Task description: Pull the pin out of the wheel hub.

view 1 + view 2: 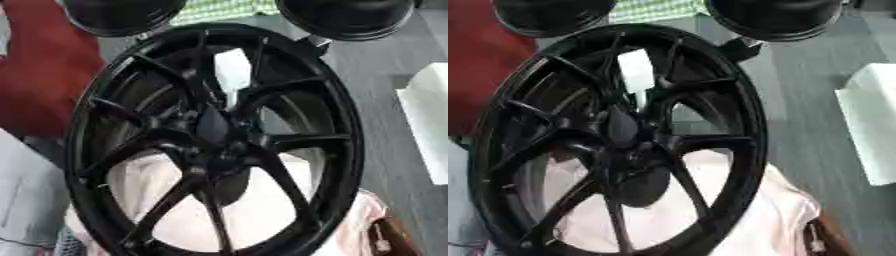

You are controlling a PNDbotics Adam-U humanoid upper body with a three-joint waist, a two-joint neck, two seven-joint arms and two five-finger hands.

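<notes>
Filling view — black wheel hub [214, 145], no hands.

Light is soft and even, seemingly from overhead, with no hard shadows on the grey floor [385, 75]. Both views are blurred all over; edges smear, most of all along the wheel [214, 140] spokes and at the hub, where black parts merge into one dark mass. The glossy rim carries faint grey sheen along its left side. A white patch [232, 72] in front of the upper spokes is blown out. The white block [872, 125] at right is bright, almost featureless. The pink cloth [772, 210] looks washed out.
</notes>
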